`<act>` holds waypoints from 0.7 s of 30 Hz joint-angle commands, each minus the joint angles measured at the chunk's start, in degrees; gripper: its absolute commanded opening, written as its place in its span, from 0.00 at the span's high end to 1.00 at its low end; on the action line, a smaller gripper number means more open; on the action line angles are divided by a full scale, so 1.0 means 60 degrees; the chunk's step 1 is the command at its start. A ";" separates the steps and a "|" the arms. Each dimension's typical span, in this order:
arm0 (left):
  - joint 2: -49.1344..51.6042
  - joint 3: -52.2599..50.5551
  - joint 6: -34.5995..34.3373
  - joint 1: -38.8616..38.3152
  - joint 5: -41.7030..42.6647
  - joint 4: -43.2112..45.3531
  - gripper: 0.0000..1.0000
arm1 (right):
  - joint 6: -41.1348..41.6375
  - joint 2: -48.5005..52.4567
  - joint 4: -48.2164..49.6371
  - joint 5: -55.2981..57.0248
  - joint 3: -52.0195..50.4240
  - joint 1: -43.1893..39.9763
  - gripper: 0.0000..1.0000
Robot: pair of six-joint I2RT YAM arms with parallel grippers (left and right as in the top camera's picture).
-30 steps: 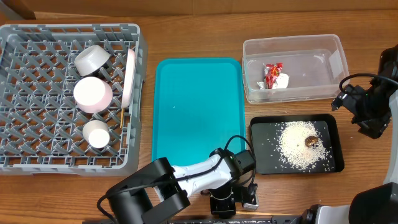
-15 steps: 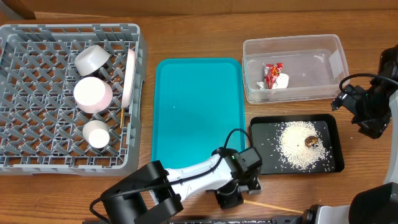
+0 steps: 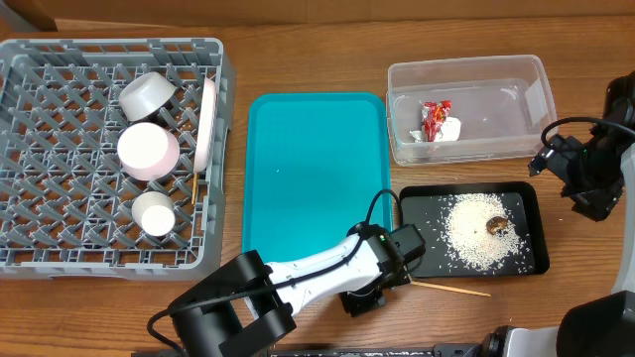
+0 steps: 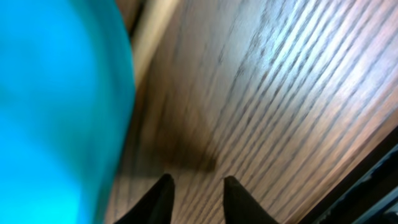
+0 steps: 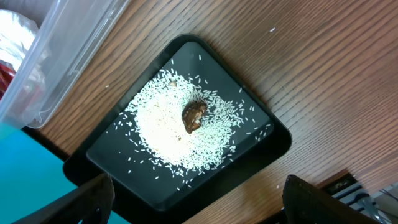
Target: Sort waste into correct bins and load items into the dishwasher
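A thin wooden chopstick [image 3: 448,288] lies on the table in front of the black tray [image 3: 409,203], which holds rice [image 3: 476,233] and a brown lump [image 3: 495,226]. My left gripper [image 3: 363,297] sits just left of the chopstick's near end; in the left wrist view its jaws [image 4: 196,182] are slightly open over bare wood, holding nothing. The red-and-white wrapper [image 3: 435,119] lies in the clear tub [image 3: 397,74]. The grey rack [image 3: 30,59] holds a plate [image 3: 206,124] on edge and three bowls [image 3: 149,149]. My right gripper [image 5: 211,205] hangs wide open beside the black tray [image 5: 99,155].
The teal serving tray [image 3: 316,178] lies between the rack and the bins, its corner [image 4: 56,112] right beside my left fingers. The table's front edge is close behind the left arm. The right arm [image 3: 585,178] stands at the table's right edge.
The left gripper moved away from the front edge toward the black tray, carrying the chopstick, then parted its jaws. The chopstick now lies free on the table. The right arm stayed put.
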 commanded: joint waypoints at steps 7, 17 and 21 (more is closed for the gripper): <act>0.0109 0.1679 0.0605 -0.0157 -0.0215 -0.0535 0.39 | 0.0033 -0.0219 0.0036 0.0018 0.0248 0.0000 0.11; 0.0168 0.1381 0.3005 -0.0240 -0.0200 0.0743 0.09 | 0.0036 -0.0219 -0.0029 0.0018 0.0248 0.0000 0.11; 0.0182 0.0991 0.3759 -0.0240 -0.0208 0.1759 0.07 | 0.0036 -0.0219 -0.0069 0.0015 0.0248 0.0000 0.11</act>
